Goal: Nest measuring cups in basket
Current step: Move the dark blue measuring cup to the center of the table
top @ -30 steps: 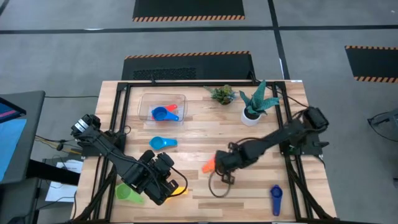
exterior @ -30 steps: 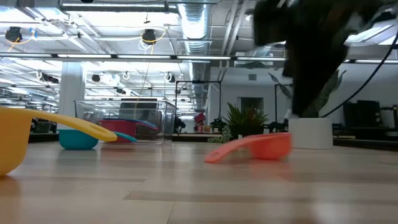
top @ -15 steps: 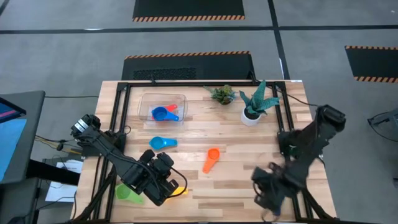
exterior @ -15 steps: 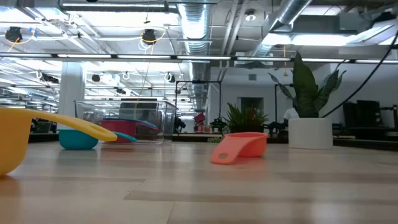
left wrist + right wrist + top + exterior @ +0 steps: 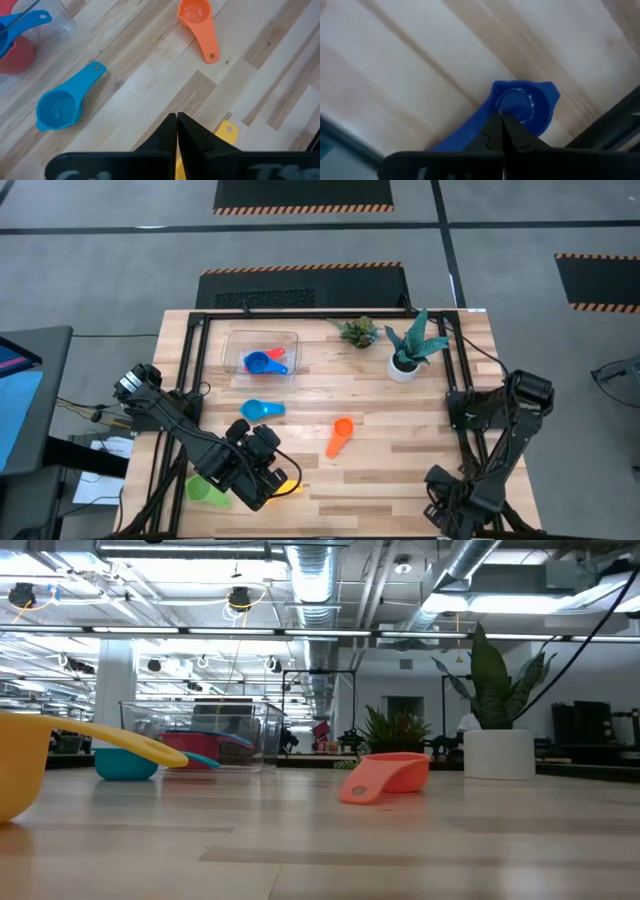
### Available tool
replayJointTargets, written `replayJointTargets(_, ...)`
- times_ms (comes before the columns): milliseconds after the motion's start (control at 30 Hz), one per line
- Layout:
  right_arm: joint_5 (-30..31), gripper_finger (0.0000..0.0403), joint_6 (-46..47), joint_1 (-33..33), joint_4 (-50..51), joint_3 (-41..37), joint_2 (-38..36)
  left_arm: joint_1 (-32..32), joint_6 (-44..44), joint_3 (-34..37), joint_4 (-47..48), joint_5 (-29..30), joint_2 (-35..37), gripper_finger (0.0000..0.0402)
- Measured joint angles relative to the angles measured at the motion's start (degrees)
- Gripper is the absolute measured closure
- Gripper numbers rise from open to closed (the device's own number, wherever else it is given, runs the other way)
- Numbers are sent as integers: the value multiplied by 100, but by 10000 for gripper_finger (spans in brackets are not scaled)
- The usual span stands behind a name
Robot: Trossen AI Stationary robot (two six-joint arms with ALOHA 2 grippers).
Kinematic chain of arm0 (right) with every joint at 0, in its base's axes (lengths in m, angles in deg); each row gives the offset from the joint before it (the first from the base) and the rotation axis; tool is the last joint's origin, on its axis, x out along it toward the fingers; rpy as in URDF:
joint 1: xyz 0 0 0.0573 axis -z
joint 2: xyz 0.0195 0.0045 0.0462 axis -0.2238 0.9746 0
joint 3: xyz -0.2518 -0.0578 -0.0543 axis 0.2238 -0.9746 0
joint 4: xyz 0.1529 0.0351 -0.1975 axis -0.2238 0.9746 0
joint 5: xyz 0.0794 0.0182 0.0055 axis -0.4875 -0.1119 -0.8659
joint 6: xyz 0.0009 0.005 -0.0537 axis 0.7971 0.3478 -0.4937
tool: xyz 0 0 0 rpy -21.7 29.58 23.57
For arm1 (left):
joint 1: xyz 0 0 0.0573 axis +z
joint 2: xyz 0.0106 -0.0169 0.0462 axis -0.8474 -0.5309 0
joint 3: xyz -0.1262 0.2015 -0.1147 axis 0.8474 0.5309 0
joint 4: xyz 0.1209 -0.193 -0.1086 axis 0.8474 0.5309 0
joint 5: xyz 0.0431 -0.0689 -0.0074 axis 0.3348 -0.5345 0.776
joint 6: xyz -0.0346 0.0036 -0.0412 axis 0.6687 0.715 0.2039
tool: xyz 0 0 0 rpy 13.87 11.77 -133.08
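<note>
Two cups, blue (image 5: 257, 363) and red (image 5: 277, 354), sit in your basket (image 5: 236, 340). Your left gripper (image 5: 177, 118) and right gripper (image 5: 500, 119) are both clenched, holding nothing.

You've got two matte-black arms, left arm (image 5: 190, 435) and right arm (image 5: 500, 435), built from chunky boxy links with rounded joint housings. The left arm's base end carries a light silvery fitting, with thin cables trailing off beside it. Each wrist view shows you two dark, wedge-shaped fingers (image 5: 167, 135) tapering to narrow tips.
</note>
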Motion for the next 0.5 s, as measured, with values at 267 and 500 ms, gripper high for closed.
replayJointTargets(267,-64,401,-407,304,-293,-675,48,0,0,0,0,-19,0,401)
replayJointTargets(500,585,400,-2098,1484,-1064,-1028,2,0,48,0,-3,-22,0,401)
